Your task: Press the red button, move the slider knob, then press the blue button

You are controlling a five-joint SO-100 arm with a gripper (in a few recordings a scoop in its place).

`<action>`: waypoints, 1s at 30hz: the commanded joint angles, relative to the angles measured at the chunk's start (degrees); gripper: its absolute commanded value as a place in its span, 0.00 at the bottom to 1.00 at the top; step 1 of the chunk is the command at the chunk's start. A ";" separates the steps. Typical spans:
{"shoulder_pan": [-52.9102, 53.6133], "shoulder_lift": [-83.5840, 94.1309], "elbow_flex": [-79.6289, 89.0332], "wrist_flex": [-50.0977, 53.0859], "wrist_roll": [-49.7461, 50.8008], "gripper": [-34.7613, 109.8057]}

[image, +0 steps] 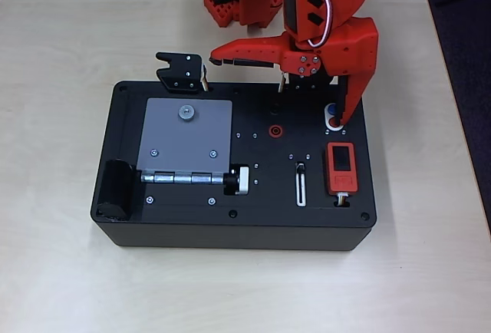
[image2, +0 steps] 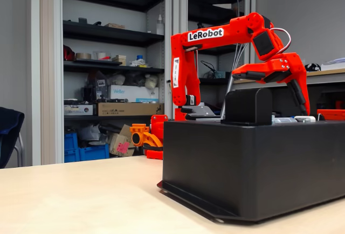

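On the black box (image: 184, 222), a white oval holds the blue button (image: 331, 108) and, just below it, the red button (image: 334, 125). My gripper (image: 274, 91) is open wide. One finger (image: 349, 95) points down with its tip on the red button and covers most of it. The other finger (image: 238, 51) sticks out to the left above the box's back edge. The slider knob (image: 301, 166) sits at the top end of its white-outlined slot (image: 301, 187). In the fixed view my gripper (image2: 269, 94) reaches down behind the box's top edge.
The box top carries a grey hinged plate (image: 188, 137), a silver-and-black round knob (image: 239, 180), a red ring socket (image: 274, 130) and an orange-red block with a dark screen (image: 341, 168). A black bracket (image: 182, 72) sits at the back left. Beige table (image: 61, 118) surrounds the box.
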 commanded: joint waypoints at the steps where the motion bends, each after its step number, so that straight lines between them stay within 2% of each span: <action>1: -0.53 0.88 -2.99 2.64 -0.53 0.96; 8: 0.88 -0.62 -11.07 6.24 -2.46 0.96; 15: 1.85 -0.62 -13.27 5.10 -7.21 0.95; 21: 2.29 -0.26 -14.15 5.27 -6.68 0.93; 25: 3.08 -0.26 -14.77 6.68 -7.38 0.84; 30: 4.83 -0.18 -15.12 7.29 -9.32 0.66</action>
